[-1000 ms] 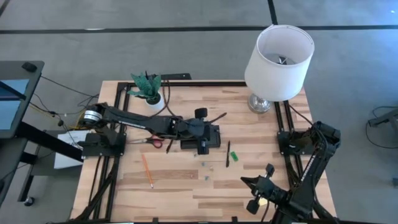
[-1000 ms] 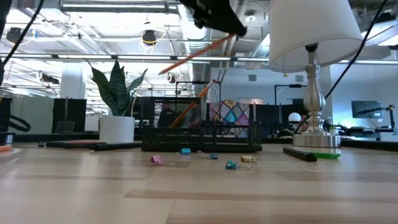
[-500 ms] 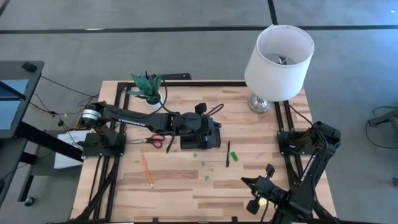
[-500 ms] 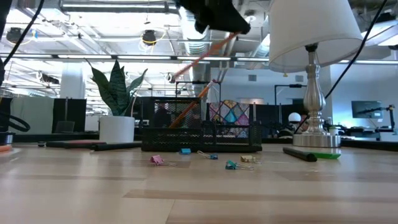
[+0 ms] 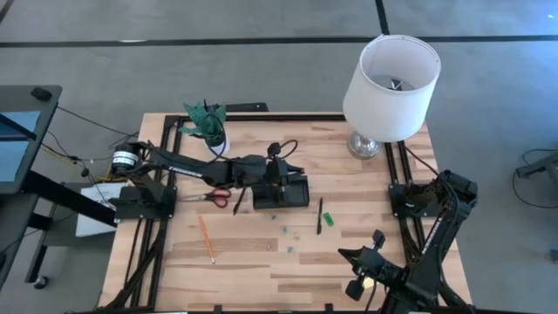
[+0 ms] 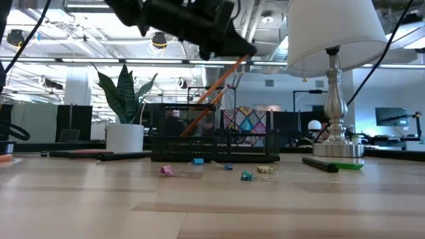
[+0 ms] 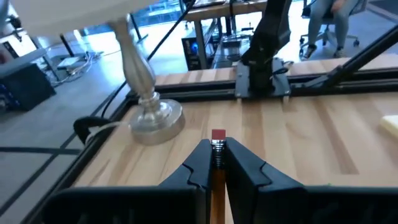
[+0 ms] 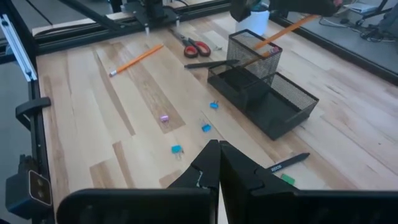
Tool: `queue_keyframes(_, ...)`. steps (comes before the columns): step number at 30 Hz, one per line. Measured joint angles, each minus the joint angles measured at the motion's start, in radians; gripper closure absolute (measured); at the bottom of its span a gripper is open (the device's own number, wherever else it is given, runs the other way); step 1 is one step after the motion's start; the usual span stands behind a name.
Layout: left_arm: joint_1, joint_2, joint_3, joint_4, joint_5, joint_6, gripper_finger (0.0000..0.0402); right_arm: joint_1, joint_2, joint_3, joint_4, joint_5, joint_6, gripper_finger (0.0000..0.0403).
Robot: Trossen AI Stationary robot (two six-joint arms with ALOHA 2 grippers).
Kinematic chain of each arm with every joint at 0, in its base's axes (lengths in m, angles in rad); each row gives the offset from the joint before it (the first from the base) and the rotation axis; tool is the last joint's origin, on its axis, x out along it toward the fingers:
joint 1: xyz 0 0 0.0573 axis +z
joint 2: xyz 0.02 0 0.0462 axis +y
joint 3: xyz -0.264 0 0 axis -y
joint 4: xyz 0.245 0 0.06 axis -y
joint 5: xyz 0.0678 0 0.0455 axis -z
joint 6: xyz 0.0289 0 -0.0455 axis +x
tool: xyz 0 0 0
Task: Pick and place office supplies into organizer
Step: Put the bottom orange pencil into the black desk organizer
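Counter [image 5: 349,262]: wooden top carrying everything; the widest open room lies on my right side, toward my parked arm.
Lamp [image 5: 390,87]: tall, white-shaded, at the far right corner; an edge to keep clear of.
Plant [image 5: 207,122]: potted, near my left arm's reach, close beside the travel path.
Organizer [image 5: 281,194]: black mesh tray at mid-counter; its taller cup stands at one end (light, so I judge a knock could shift it).
Left hand [image 7: 216,163]: closed on the orange pencil, held above the organizer.
Right hand [image 8: 217,163]: closed, empty, waiting at the near right edge.
Orange pencil [image 6: 214,85]: slanted, lower tip inside the mesh cup; light, stiff, smooth, gripped just below the eraser.
Scissors [image 5: 213,197]: flat on the counter, left of the organizer.
Second pencil [image 5: 207,239]: lying well apart, near left.
Clips [image 8: 176,149]: tiny, scattered before the organizer.
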State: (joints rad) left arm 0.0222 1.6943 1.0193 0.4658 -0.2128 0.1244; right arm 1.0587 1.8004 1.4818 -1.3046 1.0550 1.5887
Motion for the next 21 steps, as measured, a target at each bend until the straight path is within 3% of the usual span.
queue_keyframes(7, 0.022, 0.0, -0.101, 0.134, 0.027, -0.077, 0.0389, -0.001, 0.0, 0.0, 0.0, 0.0, 0.0, 0.0403)
queue_keyframes(21, 0.027, 0.0, -0.245, 0.232, -0.009, -0.108, 0.0371, -0.011, 0.0, 0.0, 0.0, 0.0, -0.002, 0.0403)
